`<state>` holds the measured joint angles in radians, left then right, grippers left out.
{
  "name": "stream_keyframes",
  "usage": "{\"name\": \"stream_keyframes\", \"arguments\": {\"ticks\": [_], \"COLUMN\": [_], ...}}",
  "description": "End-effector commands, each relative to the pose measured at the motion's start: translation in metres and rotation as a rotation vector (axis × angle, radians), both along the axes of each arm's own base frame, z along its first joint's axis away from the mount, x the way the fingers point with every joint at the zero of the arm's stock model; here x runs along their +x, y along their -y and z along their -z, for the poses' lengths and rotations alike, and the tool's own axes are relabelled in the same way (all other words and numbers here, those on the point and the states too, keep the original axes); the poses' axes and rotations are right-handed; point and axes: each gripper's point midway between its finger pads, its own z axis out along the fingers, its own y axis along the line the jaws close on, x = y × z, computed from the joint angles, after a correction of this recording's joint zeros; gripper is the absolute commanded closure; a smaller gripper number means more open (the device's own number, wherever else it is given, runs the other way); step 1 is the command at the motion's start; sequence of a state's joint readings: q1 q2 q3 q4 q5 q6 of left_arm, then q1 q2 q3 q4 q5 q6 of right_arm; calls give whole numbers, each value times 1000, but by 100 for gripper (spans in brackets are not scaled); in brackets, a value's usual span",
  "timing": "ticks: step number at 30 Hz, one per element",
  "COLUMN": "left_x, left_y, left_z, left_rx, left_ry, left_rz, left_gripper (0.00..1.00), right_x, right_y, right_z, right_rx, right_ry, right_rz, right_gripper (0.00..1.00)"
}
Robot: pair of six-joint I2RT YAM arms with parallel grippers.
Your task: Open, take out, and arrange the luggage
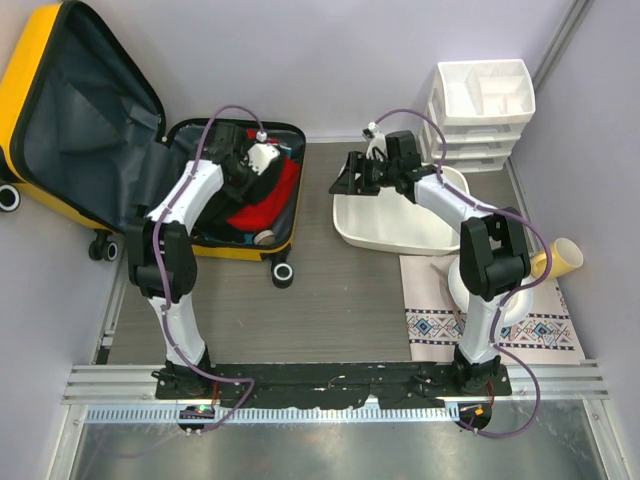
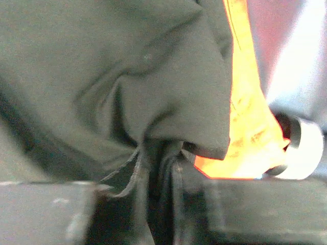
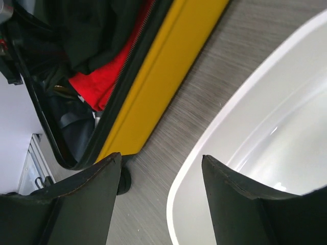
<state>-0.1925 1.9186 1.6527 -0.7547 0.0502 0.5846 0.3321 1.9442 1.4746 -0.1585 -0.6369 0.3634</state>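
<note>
We find the luggage point(image 1: 80, 130) lying open at the table's far left, and the white basin point(image 1: 390, 228) sits off to the luggage's right. Inside the luggage, the dark garment point(image 2: 127, 76) gathers into the left gripper point(image 2: 156, 204), whose jaws are clenched on a fold of it, and the red garment point(image 1: 268, 203) lies alongside. We judge the pinch thin: it could slip on lifting, or drag the red piece along and catch on the luggage's rim. The right gripper point(image 3: 159, 168), just right of the luggage, hangs released and empty.

Overhead view evenly bright, soft shadows, glare along the near edge of the table point(image 1: 340, 310); left wrist view dim and blurred, dark cloth point(image 2: 127, 92) unfocused, orange patch point(image 2: 245, 138) overexposed; right wrist view sharper.
</note>
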Motion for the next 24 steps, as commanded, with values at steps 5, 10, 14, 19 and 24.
{"name": "stream_keyframes", "arguments": {"ticks": [5,10,14,19,24], "left_x": [32,24,12,-1,-15], "left_y": [21,50,43,-6,-20], "left_z": [-69,-108,-93,-73,-75], "left_rx": [-177,-363,-310,-125,-100], "left_ry": [63,19,-35,-35,-11], "left_rz": [-73,-102,-90,-121,-51], "left_gripper": [100,100,100,100,100], "right_x": [19,24,28,32,33], "right_y": [-2,-15,-27,-31,-48], "right_z": [-78,-97,-92,-94,-95], "right_rx": [52,144,156,164,214], "right_ry": [228,252,244,252,248], "right_rz": [29,36,21,8,-2], "right_gripper": [30,29,28,28,29]}}
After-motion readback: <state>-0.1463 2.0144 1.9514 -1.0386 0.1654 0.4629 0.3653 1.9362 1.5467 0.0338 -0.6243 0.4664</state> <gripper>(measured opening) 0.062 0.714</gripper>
